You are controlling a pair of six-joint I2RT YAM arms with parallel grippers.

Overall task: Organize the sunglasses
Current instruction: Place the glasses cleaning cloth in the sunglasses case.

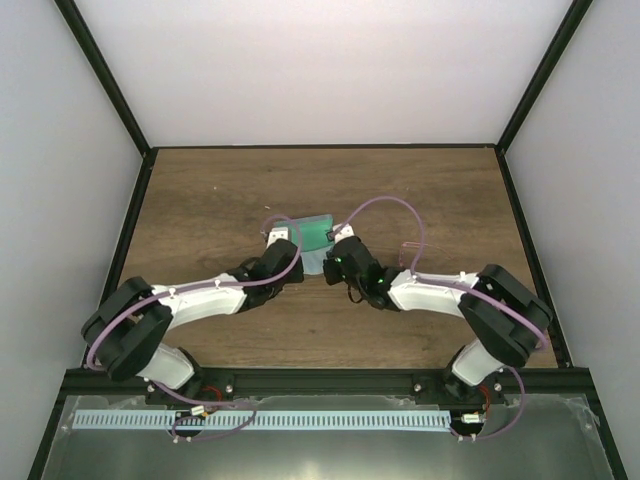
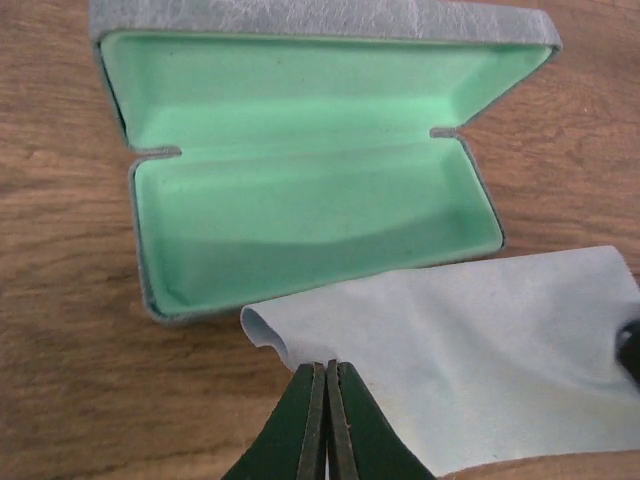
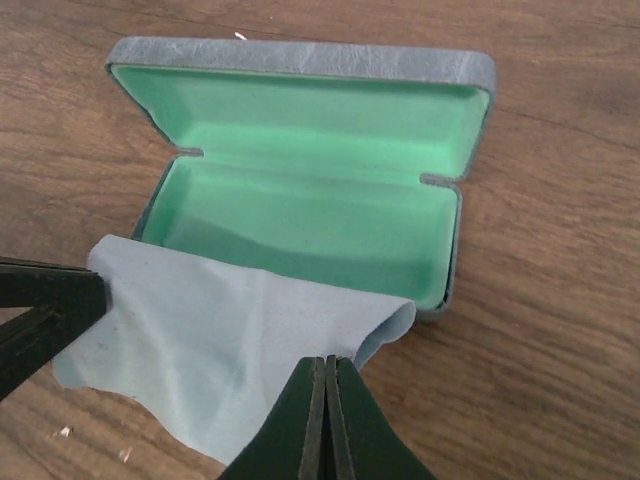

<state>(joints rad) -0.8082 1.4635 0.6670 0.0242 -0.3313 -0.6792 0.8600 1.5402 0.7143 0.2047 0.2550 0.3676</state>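
Dark green fingers of the left end effector (image 2: 327, 372) are clenched flat together on the near hem of a pale blue cleaning cloth (image 2: 470, 350), low in the centre of its wrist view. The right end effector (image 3: 327, 368) is likewise pinched shut on the cloth's other end. The cloth is spread between the two, its far edge reaching the front lip of the open glasses case (image 2: 300, 190). The case sits mid-table in the overhead view, mint lining bare and lid laid back. Pink-framed sunglasses show by the right arm in that view.

I judge the step in hand to be stowing the cloth. The next move calls for both arms to carry it forward together over the lip and lower it into the tray before letting go. They should keep the spread even so it neither bunches nor drags the light case.

Beyond the case, bare wood of the table (image 1: 200, 200) runs toward the top of the frame up to the white walls (image 1: 320, 70). Both sides offer room too, while the arms crowd the near edge.
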